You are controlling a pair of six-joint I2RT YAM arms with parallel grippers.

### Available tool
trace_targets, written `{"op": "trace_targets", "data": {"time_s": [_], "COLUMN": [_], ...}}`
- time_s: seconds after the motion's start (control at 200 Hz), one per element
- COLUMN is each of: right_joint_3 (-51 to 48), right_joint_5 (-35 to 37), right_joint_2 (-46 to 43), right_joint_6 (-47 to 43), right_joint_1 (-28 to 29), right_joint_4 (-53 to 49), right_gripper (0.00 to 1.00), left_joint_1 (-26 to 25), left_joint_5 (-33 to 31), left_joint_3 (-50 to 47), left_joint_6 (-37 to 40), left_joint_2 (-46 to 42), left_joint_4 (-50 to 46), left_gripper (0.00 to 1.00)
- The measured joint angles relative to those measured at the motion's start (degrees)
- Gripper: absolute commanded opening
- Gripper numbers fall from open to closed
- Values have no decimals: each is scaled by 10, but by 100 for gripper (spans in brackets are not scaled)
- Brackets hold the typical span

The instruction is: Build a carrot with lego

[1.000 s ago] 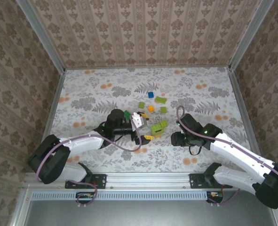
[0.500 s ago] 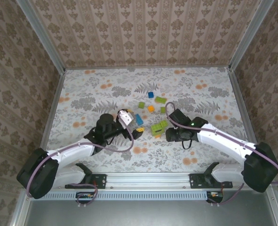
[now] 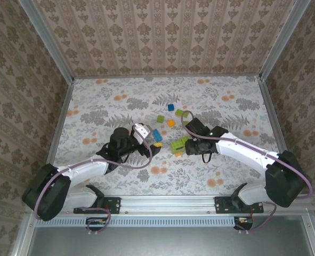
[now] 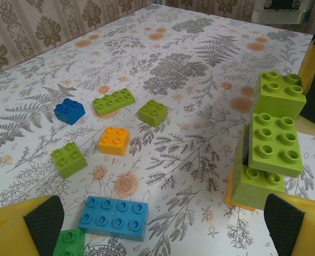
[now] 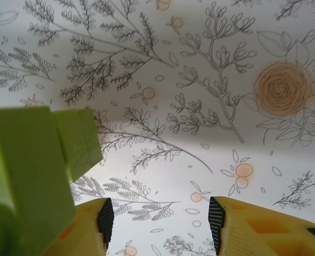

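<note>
Carrot (image 3: 179,145) sits just to the right of the long blue brick (image 3: 156,134), a shade nearer the arm bases. It's a stepped stack of lime bricks with a sliver of orange at its lower edge. My read is that it's light, hard plastic: stiff, smooth-walled and a bit slippery, held together only by stud friction, so a levering push could pop a joint.

Right gripper (image 5: 160,224) is hard up against the carrot on the side away from the blue brick. Its jaws are parted, with bare tablecloth between the pads, and the lime wall is outside the gap beside one finger; contact I can't call.

Left gripper (image 4: 162,221) hangs over the blue brick, spread wide and carrying nothing.

Best hold, I'd say, is squarely across two flat opposite side walls low on the stack, clear of the studs and the overhanging steps.

Loose lego (image 4: 114,141) lies scattered beyond the blue brick.
</note>
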Motion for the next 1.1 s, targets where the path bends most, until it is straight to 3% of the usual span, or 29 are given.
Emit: {"op": "trace_targets", "data": {"time_s": [1.1], "right_joint_3": [91], "right_joint_5": [6], "right_joint_2": [119], "right_joint_6": [-43], "right_joint_1": [-73], "right_joint_4": [19], "right_gripper": [53], "left_joint_1": [1], "left_joint_5": [15], "left_joint_3": [0], "left_joint_6": [0], "left_joint_2": [23], "left_joint_4": [4], "left_gripper": [100]}}
